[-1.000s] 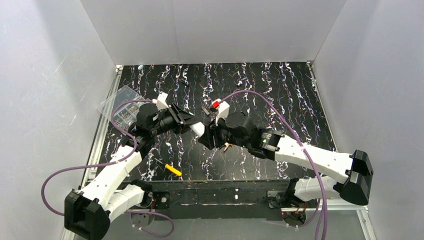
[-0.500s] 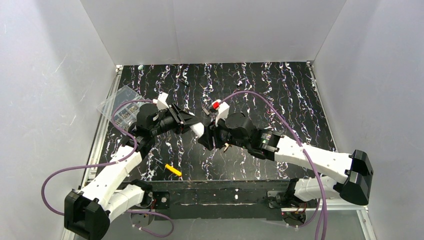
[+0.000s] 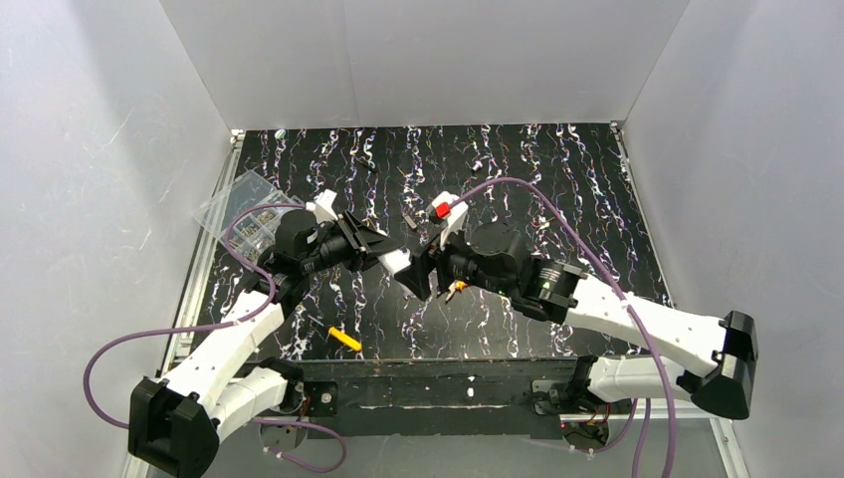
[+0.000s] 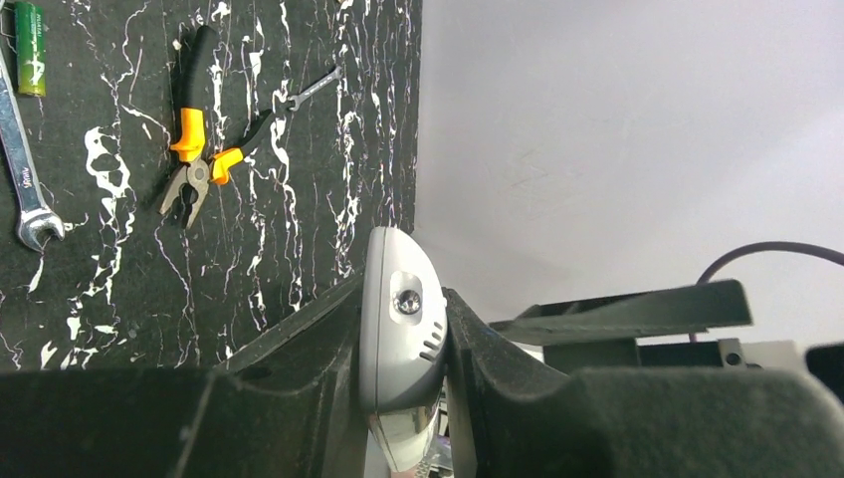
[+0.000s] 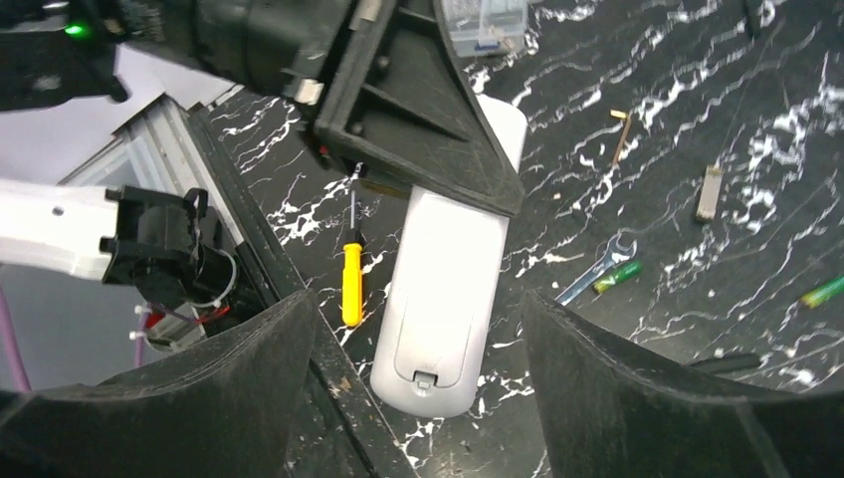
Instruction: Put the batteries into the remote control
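Note:
My left gripper (image 3: 386, 257) is shut on the white remote control (image 3: 399, 264) and holds it above the table. In the left wrist view the remote's end (image 4: 401, 329) is pinched between both fingers. In the right wrist view the remote (image 5: 443, 299) shows its back, with the battery cover in place. My right gripper (image 3: 430, 275) is open, and its fingers (image 5: 637, 398) stand wide apart on either side of the remote's free end without touching it. Two green batteries (image 5: 617, 276) (image 5: 821, 291) lie on the table; one also shows in the left wrist view (image 4: 30, 48).
A yellow-handled screwdriver (image 3: 345, 340) lies near the front edge, and also shows in the right wrist view (image 5: 350, 284). A wrench (image 4: 25, 169) and orange-handled pliers (image 4: 199, 149) lie on the black marbled table (image 3: 557, 199). A clear plastic box (image 3: 244, 214) stands at the left edge. A small grey metal bit (image 5: 707, 192) lies farther off.
My right arm has drawn back a little to the right, away from the remote. My left gripper still holds the remote, shifted slightly down and right.

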`<state>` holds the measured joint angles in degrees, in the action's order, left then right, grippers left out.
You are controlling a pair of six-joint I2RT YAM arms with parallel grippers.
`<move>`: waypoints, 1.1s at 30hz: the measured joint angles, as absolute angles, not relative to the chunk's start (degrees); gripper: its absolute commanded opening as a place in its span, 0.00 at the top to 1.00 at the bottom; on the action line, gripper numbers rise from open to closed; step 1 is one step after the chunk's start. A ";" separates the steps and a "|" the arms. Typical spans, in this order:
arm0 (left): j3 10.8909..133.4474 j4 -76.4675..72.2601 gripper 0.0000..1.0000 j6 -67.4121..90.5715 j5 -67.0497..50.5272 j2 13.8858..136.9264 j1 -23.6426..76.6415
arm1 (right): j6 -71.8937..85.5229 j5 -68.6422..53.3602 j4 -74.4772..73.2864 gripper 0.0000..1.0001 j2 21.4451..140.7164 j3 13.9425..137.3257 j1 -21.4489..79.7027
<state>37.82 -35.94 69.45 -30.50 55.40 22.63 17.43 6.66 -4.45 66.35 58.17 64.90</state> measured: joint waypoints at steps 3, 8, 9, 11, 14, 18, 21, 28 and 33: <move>37.82 -35.94 1.00 69.54 -31.03 55.40 22.63 | 12.64 4.38 -4.14 0.20 63.70 57.21 64.90; 37.82 -37.58 1.00 70.06 -35.83 57.21 22.72 | 1.63 -4.97 -8.08 0.23 57.63 55.31 64.90; 37.82 -38.85 1.00 70.15 -37.32 57.71 22.81 | 0.27 -6.79 -9.39 0.23 56.69 55.00 64.90; 37.95 -41.19 1.00 70.24 -39.51 58.87 23.53 | -2.55 -10.00 -12.16 0.23 53.95 54.17 64.90; 38.48 -42.09 1.00 69.32 -41.50 59.90 25.65 | -6.94 -13.69 -15.27 0.26 50.11 53.45 64.93; 39.99 -41.01 1.00 66.37 -42.39 59.94 28.99 | -11.97 -15.49 -17.21 0.35 46.13 52.69 64.97; 40.25 -41.39 1.00 64.88 -42.48 59.99 30.83 | -14.90 -15.59 -17.63 0.41 44.01 51.55 64.95; 40.25 -41.89 1.00 63.72 -42.09 61.30 32.69 | -20.21 -16.08 -17.98 0.47 43.33 48.86 64.95; 40.25 -41.69 1.00 62.81 -41.71 61.32 33.26 | -22.81 -16.49 -17.47 0.49 44.03 48.86 64.95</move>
<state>40.25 -41.69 62.81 -41.71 61.32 33.26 -22.81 -16.49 -17.47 44.03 48.86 64.95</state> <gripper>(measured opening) 0.258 0.523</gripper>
